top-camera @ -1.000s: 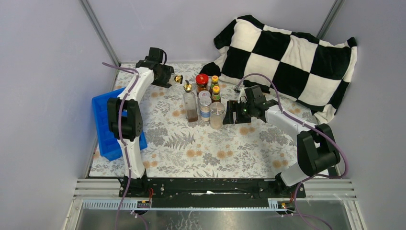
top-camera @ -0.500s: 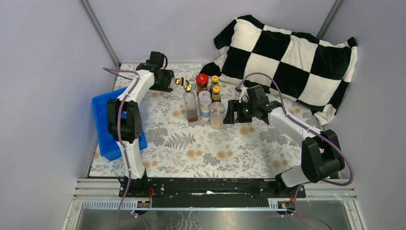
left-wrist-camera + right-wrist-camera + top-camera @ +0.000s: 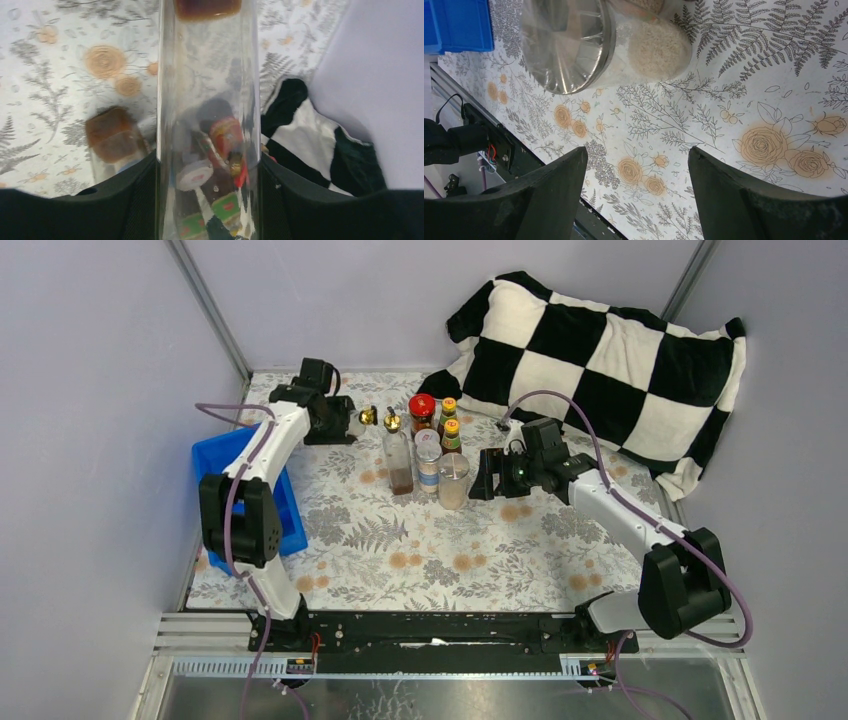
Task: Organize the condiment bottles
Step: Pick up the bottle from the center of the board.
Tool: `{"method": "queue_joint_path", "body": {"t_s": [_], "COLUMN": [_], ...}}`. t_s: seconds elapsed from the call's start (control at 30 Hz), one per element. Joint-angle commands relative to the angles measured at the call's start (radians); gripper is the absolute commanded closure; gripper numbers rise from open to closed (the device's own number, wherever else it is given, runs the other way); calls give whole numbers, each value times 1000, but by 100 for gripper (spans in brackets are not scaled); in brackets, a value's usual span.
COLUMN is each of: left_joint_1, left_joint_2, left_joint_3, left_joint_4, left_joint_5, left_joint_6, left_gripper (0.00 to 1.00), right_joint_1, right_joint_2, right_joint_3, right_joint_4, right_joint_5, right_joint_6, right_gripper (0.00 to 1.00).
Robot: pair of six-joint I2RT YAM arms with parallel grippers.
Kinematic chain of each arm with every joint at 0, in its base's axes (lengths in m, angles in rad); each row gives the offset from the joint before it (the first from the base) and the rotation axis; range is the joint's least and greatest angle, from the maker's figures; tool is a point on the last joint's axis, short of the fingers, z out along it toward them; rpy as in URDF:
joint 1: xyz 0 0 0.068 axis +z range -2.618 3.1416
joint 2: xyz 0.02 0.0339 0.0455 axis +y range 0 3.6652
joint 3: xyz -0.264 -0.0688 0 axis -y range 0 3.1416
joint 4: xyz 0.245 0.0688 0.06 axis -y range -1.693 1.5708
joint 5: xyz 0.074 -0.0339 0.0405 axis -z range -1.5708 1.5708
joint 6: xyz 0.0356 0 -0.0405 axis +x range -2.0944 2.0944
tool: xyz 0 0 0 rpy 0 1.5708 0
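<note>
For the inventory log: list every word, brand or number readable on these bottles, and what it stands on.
None can be read.
Yellow-capped sauce bottles: labels too small.
Blue-banded shaker: label too small.
Green and red label seen through the clear bottle: blurred.

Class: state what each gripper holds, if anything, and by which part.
The left gripper holds the clear gold-spouted bottle across its clear body. The right gripper is open and holds nothing.
</note>
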Motion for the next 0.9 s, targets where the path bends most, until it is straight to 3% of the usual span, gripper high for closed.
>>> {"method": "queue_joint_path", "body": {"t_s": [0.0, 0.6, 0.87], "left_joint_1": [0, 28, 57], "left_joint_2": [-68, -255, -309], "left_joint_3": [-98, -502, -546], "left_joint_4": [39, 403, 432], "left_joint_5": [47, 264, 260], "left_joint_6": [-76, -239, -266], "left_gripper": [100, 100, 100], "right_joint_1": [14, 52, 73], "right_joint_2": [-60, -101, -91], "right_joint_3": [-2, 1, 5], "right_joint_4": [-36, -68, -69], "right_joint_5": [11, 44, 62], "right_joint_6": [-2, 10, 16], "right_gripper": [19, 20, 20]}}
